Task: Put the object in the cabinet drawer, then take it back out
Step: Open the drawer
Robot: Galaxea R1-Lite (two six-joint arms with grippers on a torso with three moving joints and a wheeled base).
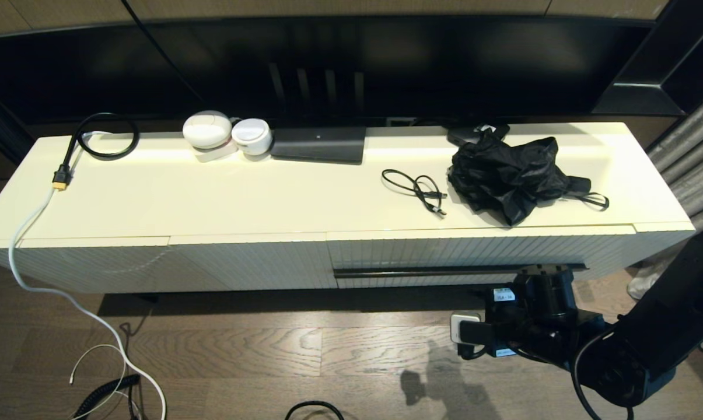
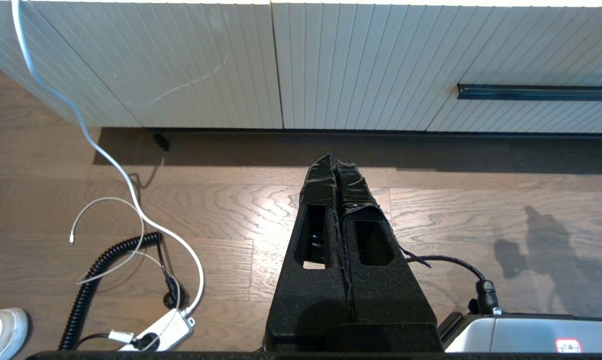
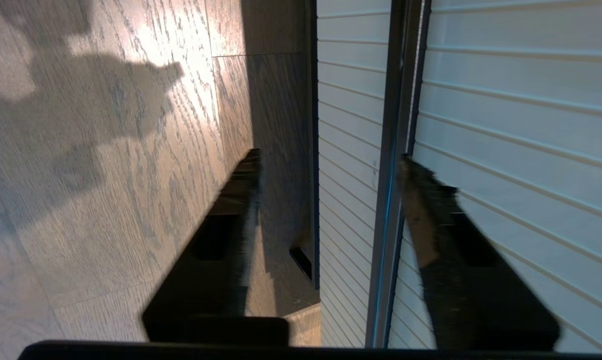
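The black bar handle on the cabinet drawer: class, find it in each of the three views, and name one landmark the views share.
Head view: the black bar handle runs across the fluted front right of centre, above the right gripper's wrist.
Left wrist view: at the right edge, beyond the shut left gripper.
Right wrist view: a dark upright strip between the open right gripper's fingers.
Shared landmark: the cabinet drawer's fluted front.
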